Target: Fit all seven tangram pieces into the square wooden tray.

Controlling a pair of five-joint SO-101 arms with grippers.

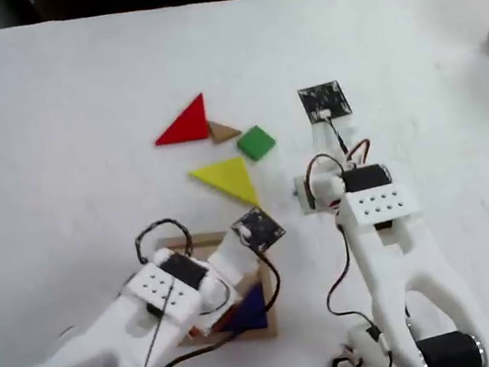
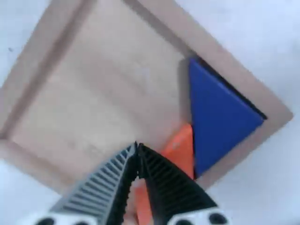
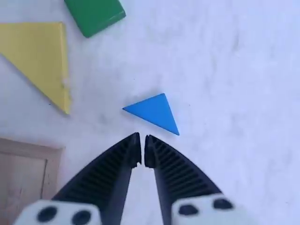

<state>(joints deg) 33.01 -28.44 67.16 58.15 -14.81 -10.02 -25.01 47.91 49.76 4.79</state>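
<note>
Your high view looks down from well above over the whole desk (image 1: 46,103). Your left wrist view looks close past the left hand (image 2: 138,150) into the tray (image 2: 42,70); the right, close past the right hand (image 3: 142,145), shares the yellow triangle (image 3: 42,56) with the high view.

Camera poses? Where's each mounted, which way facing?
High view: fixed above the table, looking down; left arm and right arm show.
Left wrist view: on left arm, looking past left gripper into the tray.
Right wrist view: on right arm, looking past right gripper at the small blue triangle.
Shared: high and right wrist views both show the yellow triangle.
</note>
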